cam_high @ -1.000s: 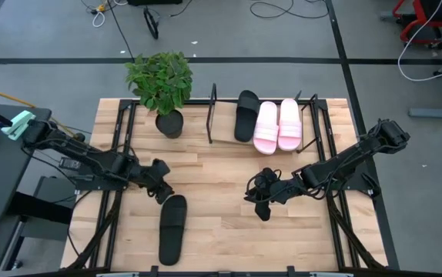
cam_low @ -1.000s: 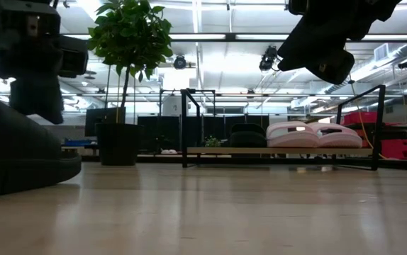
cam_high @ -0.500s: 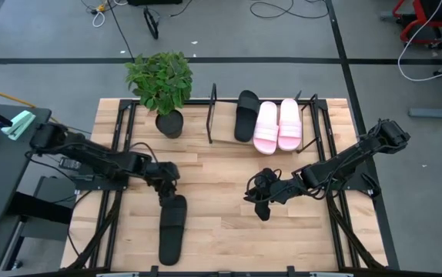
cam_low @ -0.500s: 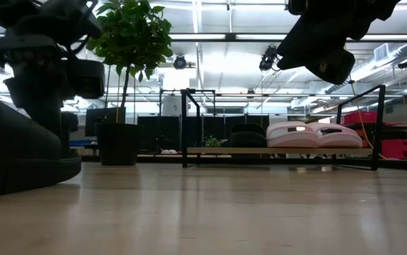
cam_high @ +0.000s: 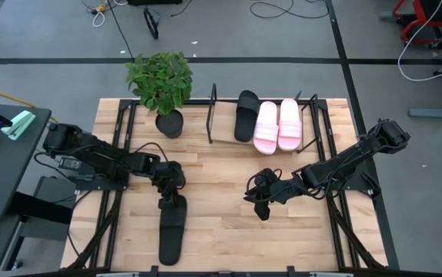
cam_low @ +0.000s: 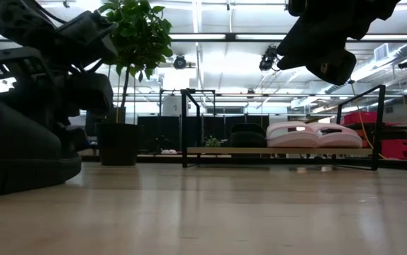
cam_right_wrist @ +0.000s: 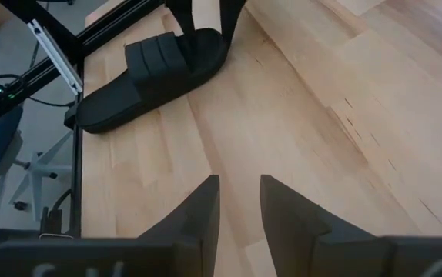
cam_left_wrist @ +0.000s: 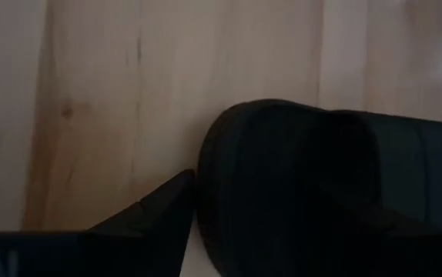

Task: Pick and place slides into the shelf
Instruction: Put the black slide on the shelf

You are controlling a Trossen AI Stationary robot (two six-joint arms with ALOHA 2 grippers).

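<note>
Since the earlier frame: left tool (cam_high: pixel 172 178) shifted right and nearer, now over the far end of the loose black slide (cam_high: pixel 171 228); its fingers are about half open; whether they are moving cannot be told. Slide: on the bench (cam_high: pixel 221 231), near-left, long axis running near to far, directly near-side of the left tool. Left arm is much the closer. Right tool (cam_high: pixel 261 198): mid-bench, fingers (cam_right_wrist: pixel 203 208) slightly apart, holding nothing. Shelf (cam_high: pixel 225 141): far centre, carrying one black and two pink slides (cam_high: pixel 278 125).
</note>
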